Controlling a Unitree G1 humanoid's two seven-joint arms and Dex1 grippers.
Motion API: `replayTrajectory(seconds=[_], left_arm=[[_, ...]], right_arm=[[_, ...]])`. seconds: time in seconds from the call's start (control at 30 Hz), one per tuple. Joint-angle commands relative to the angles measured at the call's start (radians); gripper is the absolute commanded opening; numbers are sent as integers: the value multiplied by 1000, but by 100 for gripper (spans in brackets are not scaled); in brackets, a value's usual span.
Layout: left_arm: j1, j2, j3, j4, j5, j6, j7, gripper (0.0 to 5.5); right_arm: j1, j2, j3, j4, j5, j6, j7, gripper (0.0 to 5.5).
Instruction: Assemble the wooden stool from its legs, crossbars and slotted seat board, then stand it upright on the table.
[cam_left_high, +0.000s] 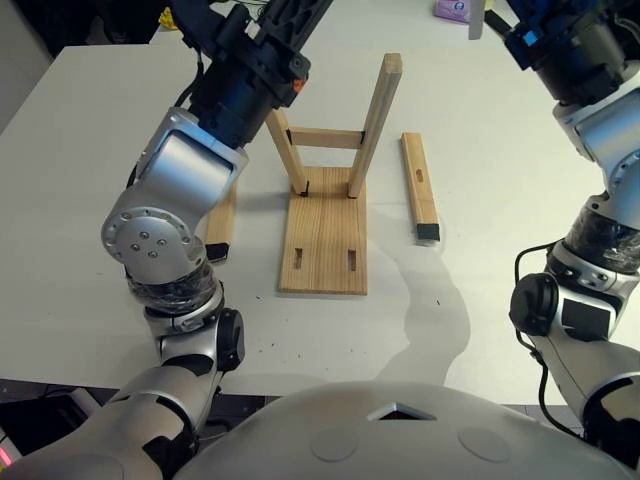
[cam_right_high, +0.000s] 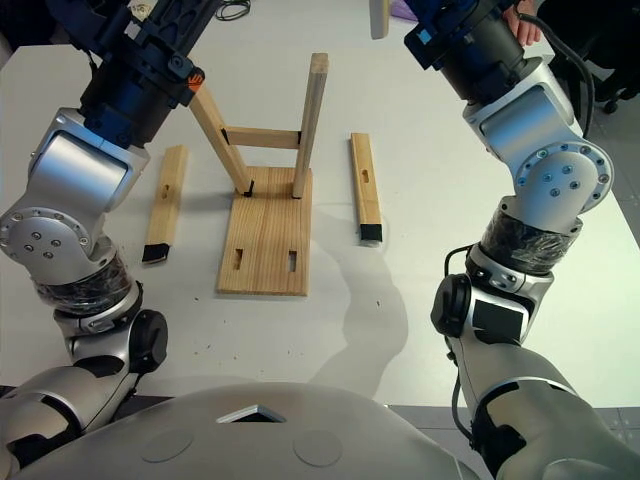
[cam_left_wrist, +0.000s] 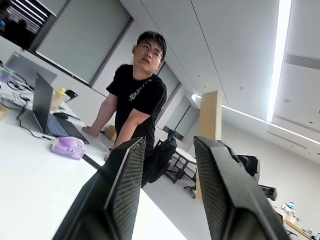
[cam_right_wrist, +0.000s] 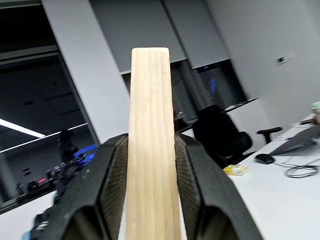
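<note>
Your right gripper (cam_right_wrist: 150, 137) pinches a wooden bar (cam_right_wrist: 150, 95) | left gripper (cam_left_wrist: 169, 142) spread, empty | seat board (cam_right_high: 265, 225) flat between arms, near slots free (loose leg (cam_right_high: 366, 190) just beside, pointing away, nearer your right)

Seat board (cam_left_high: 322, 245) flat, two legs (cam_left_high: 375, 125) slotted upright

A: How many legs are there?
B: Four. Two stand up, the left upright leg (cam_right_high: 222, 138) and the right upright leg (cam_right_high: 310, 125). Two lie flat, the left flat leg (cam_right_high: 168, 195) and the right flat leg (cam_right_high: 365, 185).
A: And boards?
B: One seat board (cam_right_high: 265, 235), with two empty slots (cam_right_high: 239, 258). There is one crossbar (cam_right_high: 262, 138) and one more wooden stick (cam_right_wrist: 151, 150).
</note>
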Motion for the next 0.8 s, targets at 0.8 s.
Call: replayTrajectory(seconds=[0.8], left_arm=[[74,224,-59,47,-451,61,-201,257]], right_arm=[[-6,-113,157,24,227,243,251,132]])
